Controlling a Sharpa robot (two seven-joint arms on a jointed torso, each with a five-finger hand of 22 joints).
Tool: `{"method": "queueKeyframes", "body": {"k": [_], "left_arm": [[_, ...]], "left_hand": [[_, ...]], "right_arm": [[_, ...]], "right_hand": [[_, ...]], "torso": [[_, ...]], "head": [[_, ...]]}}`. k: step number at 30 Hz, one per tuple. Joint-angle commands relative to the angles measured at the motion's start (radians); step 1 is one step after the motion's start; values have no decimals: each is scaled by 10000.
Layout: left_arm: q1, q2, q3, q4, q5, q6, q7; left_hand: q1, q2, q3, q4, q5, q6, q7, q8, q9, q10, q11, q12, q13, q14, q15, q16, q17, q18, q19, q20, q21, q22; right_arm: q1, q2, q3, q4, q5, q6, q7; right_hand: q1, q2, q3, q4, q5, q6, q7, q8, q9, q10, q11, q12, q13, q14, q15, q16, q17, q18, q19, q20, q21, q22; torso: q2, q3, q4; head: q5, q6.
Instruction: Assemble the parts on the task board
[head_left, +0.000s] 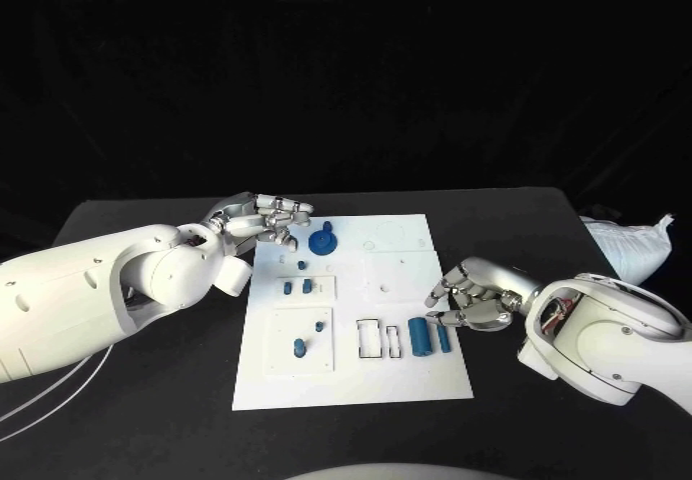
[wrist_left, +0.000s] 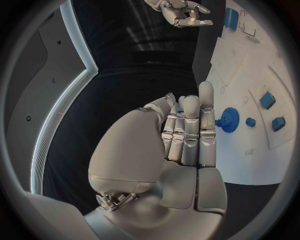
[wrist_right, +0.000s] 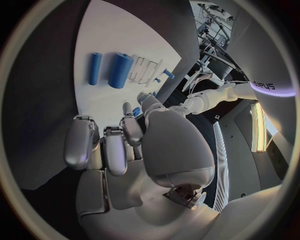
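The white task board (head_left: 378, 385) lies in the middle of the black table. A blue gear (head_left: 326, 241) sits near its far left corner, also seen past my fingers (wrist_left: 229, 119). My left hand (head_left: 267, 222) hovers just left of the gear, fingers close together and curled, with nothing visible in them (wrist_left: 187, 135). Two blue cylinders (head_left: 427, 337) lie side by side near the board's right edge (wrist_right: 112, 70). My right hand (head_left: 469, 298) hangs over that edge just beyond them, fingers curled in with nothing held (wrist_right: 119, 145). Several small blue parts (head_left: 297, 288) stand in the left-hand panels.
Two outlined rectangular slots (head_left: 382, 337) lie left of the cylinders. A crumpled white bag (head_left: 632, 245) sits at the table's right edge. Bare black table surrounds the board on every side.
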Motion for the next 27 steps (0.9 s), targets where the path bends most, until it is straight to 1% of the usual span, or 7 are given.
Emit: {"method": "queueKeyframes", "body": {"k": [1,4,7,11,16,22,27], "left_arm": [[-18,20,3,9,-19,123,77],[-40,21,3,-1,-19,122,79],[-57,13,3,-8,-19,122,78],[-69,-2,3,-4,-19,119,70],[-73,-2,3,4,-19,124,60],[-75,-19,3,-3,-19,121,43],[-75,-18,3,-33,-19,125,29]], "left_hand": [[-96,42,-60,2,15,-75,-18,45,-4,-92,-5,62,16,-47,9,-51,-13,191,-9,26,-69,-12],[-96,42,-60,2,15,-75,-18,45,-4,-92,-5,62,16,-47,9,-51,-13,191,-9,26,-69,-12],[-92,56,-74,-16,15,-83,-18,65,-1,-112,-5,95,25,-57,9,-44,-17,194,-9,30,-90,-29],[-88,59,-72,-19,16,-83,-19,66,-1,-113,-6,97,26,-58,9,-44,-19,194,-9,30,-91,-30],[-87,59,-72,-20,16,-83,-19,66,-1,-113,-6,98,26,-58,9,-44,-19,194,-9,29,-92,-30],[-87,59,-72,-20,16,-83,-19,66,-1,-113,-6,98,26,-58,9,-44,-19,194,-9,29,-92,-30],[-87,59,-72,-20,16,-83,-19,66,-1,-113,-6,98,26,-58,9,-44,-19,194,-9,29,-92,-30]], "right_arm": [[-40,-17,-27,52,-1249,247,-1448],[-106,24,-48,35,-1526,294,-1913],[-184,148,-60,-29,-1721,345,-2244],[-286,406,-67,-121,-1854,352,-2410],[-352,649,-70,-240,-1905,501,-2483],[-399,816,-72,-304,-1949,656,-2475],[-476,1000,-73,-300,-2071,687,-2396]], "right_hand": [[-211,-6,-184,147,-66,-86,-37,85,31,101,12,80,82,789,29,52,1125,-109,76,-14,93,81],[-443,-38,-450,425,-154,-124,-65,192,77,109,1,97,153,788,22,77,1148,-113,76,-14,126,125],[-649,-31,-776,772,-263,-187,-85,322,136,98,-23,85,205,786,11,99,1165,-112,67,-24,149,156],[-642,-20,-1087,1016,-854,-299,-92,467,204,61,-14,40,230,783,10,114,1174,-115,56,-25,164,174],[-604,14,-1179,1092,-931,-327,-94,533,233,65,-14,37,262,782,11,117,1171,-115,52,-23,170,182],[-590,91,-1321,1233,-961,-318,-113,660,291,96,-27,57,341,782,3,127,1178,-118,53,-26,186,210],[-597,97,-1392,1273,-969,-313,-122,712,316,112,-34,68,376,783,-2,133,1184,-121,57,-29,196,228]], "torso": [[-18,-12,19],[-29,-14,53],[-36,-13,68],[-22,-20,41],[-29,-27,50],[-23,-20,34],[-23,-17,43]], "head": [[-60,9],[-60,3],[-38,-12],[7,7],[23,-13],[35,-31],[57,-22]]}}
